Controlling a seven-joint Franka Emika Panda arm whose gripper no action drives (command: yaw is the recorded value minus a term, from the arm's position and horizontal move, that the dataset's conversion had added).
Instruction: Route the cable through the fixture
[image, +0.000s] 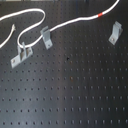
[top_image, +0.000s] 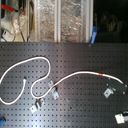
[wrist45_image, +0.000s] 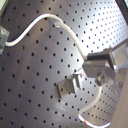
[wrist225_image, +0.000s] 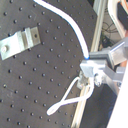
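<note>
The white cable (image: 75, 21) loops across the black perforated board (image: 75, 90) in both exterior views, and its red band (image: 102, 15) lies toward the first exterior view's upper right. In the second exterior view the cable (top_image: 75, 76) runs on to the right edge of the board, past the red band (top_image: 104, 75). Three metal fixtures (image: 45, 36) (image: 20, 55) (image: 115, 32) stand on the board, and the cable passes close by the two on the first exterior view's left. My gripper (wrist225_image: 91, 69) (wrist45_image: 102, 70) shows in the wrist views and the second exterior view, near the board's edge. It looks shut on the cable, with a thin loop (wrist225_image: 67, 102) hanging below it.
An aluminium rail (wrist225_image: 97, 30) borders the board beside the gripper. Shelves with clutter (top_image: 60, 20) stand behind the board in the second exterior view. A small white object (top_image: 121, 118) lies at the second exterior view's lower right corner.
</note>
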